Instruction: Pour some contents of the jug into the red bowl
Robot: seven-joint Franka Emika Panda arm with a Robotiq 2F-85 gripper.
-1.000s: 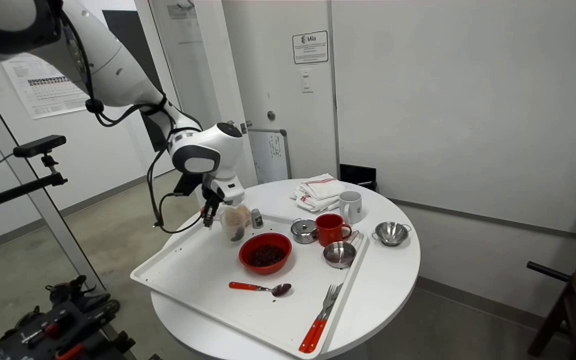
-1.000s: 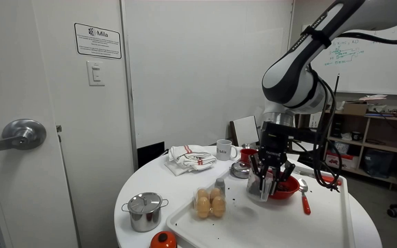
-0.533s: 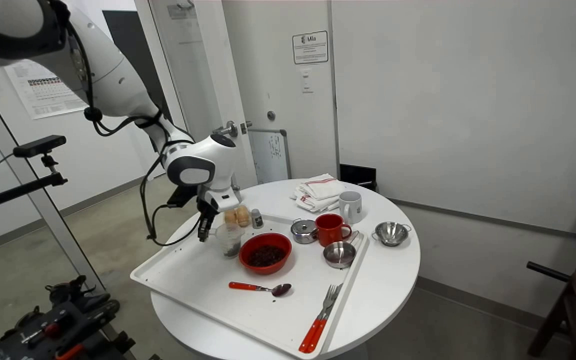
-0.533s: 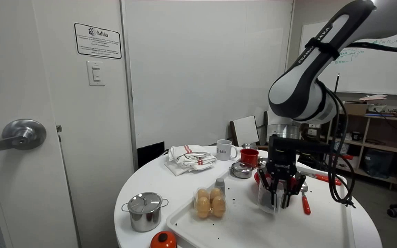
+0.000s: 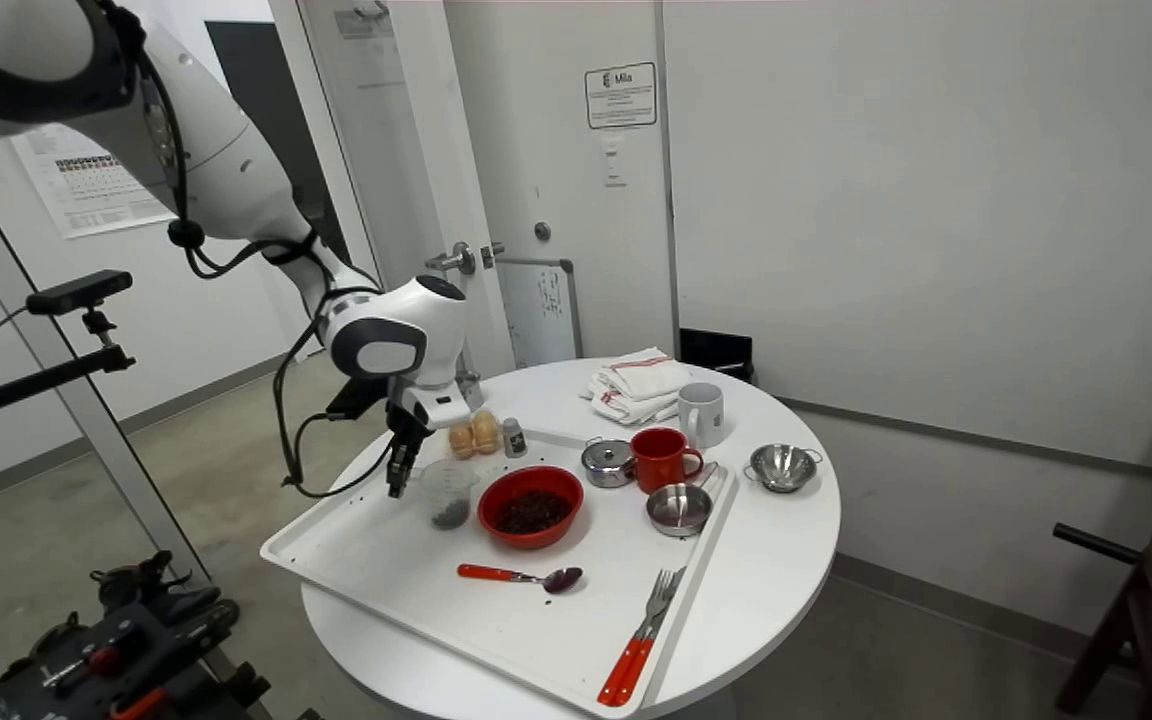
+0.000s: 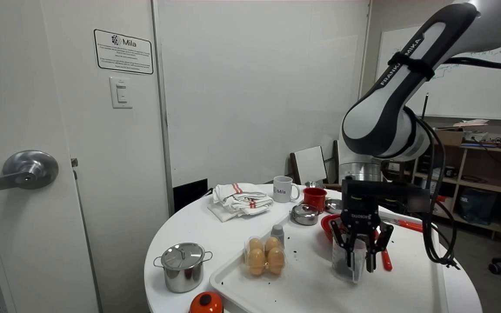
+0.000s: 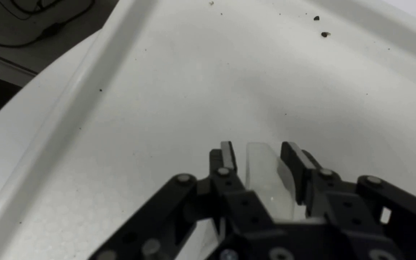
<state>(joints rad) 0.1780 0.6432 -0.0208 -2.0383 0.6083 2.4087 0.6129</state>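
Note:
The jug (image 5: 448, 494) is a clear plastic cup with dark contents at its bottom. It stands upright on the white tray beside the red bowl, also visible in an exterior view (image 6: 342, 260). The red bowl (image 5: 532, 541) holds dark bits; in an exterior view the bowl (image 6: 326, 224) is partly hidden behind my gripper and the jug. My gripper (image 6: 360, 262) is open around the jug's handle. In the wrist view the handle (image 7: 265, 177) lies between the parted fingers (image 7: 258, 155), with a visible gap on the left side. The jug's body is mostly hidden there.
A spoon (image 5: 521, 576), a fork and knife (image 5: 641, 640), a lidded steel pot (image 5: 606, 462), a red mug (image 5: 661, 458) and a steel bowl (image 5: 679, 509) lie near the bowl. Eggs (image 6: 265, 256) and a grey shaker (image 6: 278, 234) stand on the tray (image 6: 302, 289).
My gripper has come down and away from the eggs with the jug, which now rests on the tray. The fingers have moved apart around the handle.

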